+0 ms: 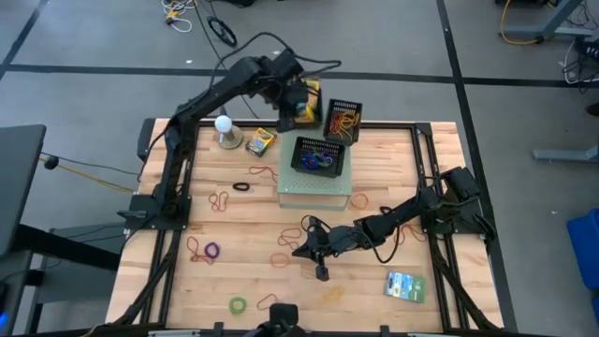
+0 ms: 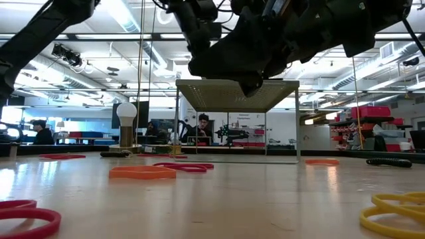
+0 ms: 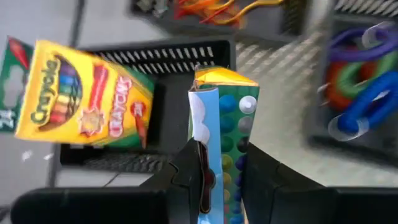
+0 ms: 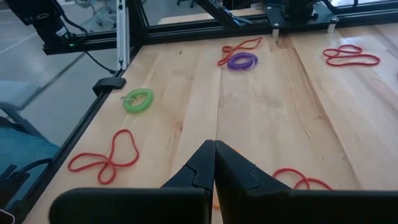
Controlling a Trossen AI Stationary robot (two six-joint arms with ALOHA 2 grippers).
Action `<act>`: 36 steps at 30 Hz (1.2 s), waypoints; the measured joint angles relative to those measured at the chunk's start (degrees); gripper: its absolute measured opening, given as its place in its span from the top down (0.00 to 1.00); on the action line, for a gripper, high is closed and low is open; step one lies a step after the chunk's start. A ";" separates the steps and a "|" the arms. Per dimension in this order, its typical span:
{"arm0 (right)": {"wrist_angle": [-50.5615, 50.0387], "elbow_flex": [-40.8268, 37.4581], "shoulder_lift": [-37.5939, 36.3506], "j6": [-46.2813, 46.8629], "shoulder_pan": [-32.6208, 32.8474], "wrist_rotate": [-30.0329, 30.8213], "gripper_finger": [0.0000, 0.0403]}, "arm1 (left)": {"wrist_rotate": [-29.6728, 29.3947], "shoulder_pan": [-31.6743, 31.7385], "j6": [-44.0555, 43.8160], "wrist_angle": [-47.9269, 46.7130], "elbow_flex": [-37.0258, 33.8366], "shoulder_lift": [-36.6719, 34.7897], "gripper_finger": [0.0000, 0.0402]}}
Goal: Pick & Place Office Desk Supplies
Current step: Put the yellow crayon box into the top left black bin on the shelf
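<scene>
Holding a crayon box (image 3: 222, 134) clamped in the left gripper (image 3: 217, 180) above a bin (image 3: 168, 87), we must lower and release it, while the right gripper (image 4: 214, 163) waits, fingers together.

Open table L of white block (image 1: 314, 192), bands (image 1: 204, 251) scattered

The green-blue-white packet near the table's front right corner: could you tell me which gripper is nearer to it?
Right. The right gripper sits just left of the packet; the left gripper is across the table.
</scene>
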 joint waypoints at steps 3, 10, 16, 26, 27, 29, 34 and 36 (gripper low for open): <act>0.12 0.00 0.00 0.01 0.01 0.00 0.97 | 0.82 -0.76 -0.09 -0.12 -0.02 -0.04 0.79; 0.43 0.00 0.00 0.01 0.01 0.00 0.97 | -1.39 -3.01 -0.13 -2.44 0.03 -0.35 0.79; 0.83 0.00 0.00 0.03 0.01 0.00 0.97 | -4.86 -3.09 -1.39 -3.63 0.05 -0.49 0.79; 0.81 0.00 0.00 0.01 0.01 0.00 0.97 | -5.45 -1.79 -1.42 -3.26 0.07 -0.49 0.79; 0.81 0.00 0.00 0.01 0.01 0.00 0.97 | -5.45 -1.65 -1.42 -2.92 0.07 -0.49 0.79; 0.81 0.00 0.00 0.01 0.00 0.00 0.97 | -5.04 -1.17 -1.43 -2.56 0.07 -0.49 0.79; 0.81 0.00 0.00 -0.56 0.01 0.00 0.97 | -2.23 0.10 -1.72 -2.59 0.14 -0.10 0.77; 0.82 0.00 0.00 -0.56 0.01 0.00 0.97 | -2.41 0.32 -1.88 -2.53 0.16 0.28 0.75</act>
